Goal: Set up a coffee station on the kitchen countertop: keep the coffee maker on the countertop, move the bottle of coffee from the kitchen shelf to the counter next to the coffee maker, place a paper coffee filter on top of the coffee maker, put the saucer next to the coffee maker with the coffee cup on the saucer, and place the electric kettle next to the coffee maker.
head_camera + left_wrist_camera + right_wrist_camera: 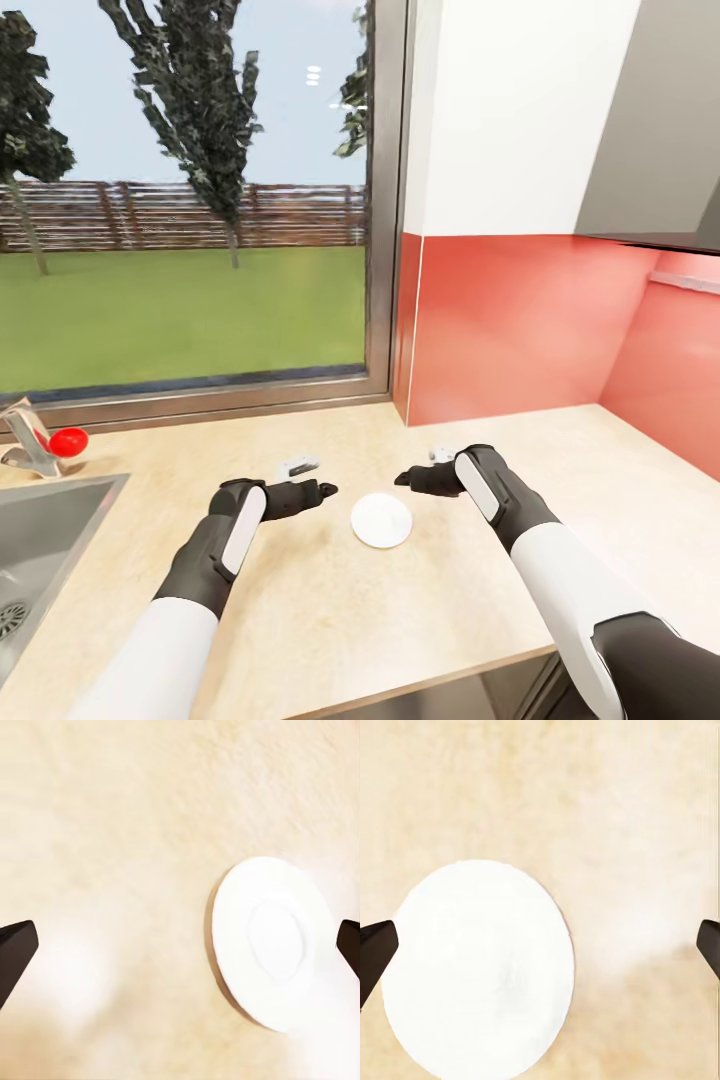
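Left gripper: the black two-fingered left gripper (318, 493) hovers over the worktop, jaws spread wide and empty; in the left wrist view its dark fingertips (15, 952) stand at opposite edges of the picture.
Right gripper: the black two-fingered right gripper (412, 478) hovers opposite, also spread wide and holding nothing; its fingertips (375, 952) sit far apart in the right wrist view.
Saucer: the small flat round white saucer (381, 520) lies flat on the worktop between the two grippers, slightly nearer the robot than both, touching neither. In the left wrist view the saucer (274, 941) sits toward one fingertip; in the right wrist view the saucer (480, 971) lies below the open fingers.
Countertop: the long light wood-look kitchen countertop (330, 620) carries the saucer.
Sink: a grey steel sink basin (40, 545) is set into the countertop at far left, with a red-knobbed tap (45, 445) behind it.
Backdrop: a large window (190, 200) runs along the far edge; a coral-red splashback (510, 330) stands far right.
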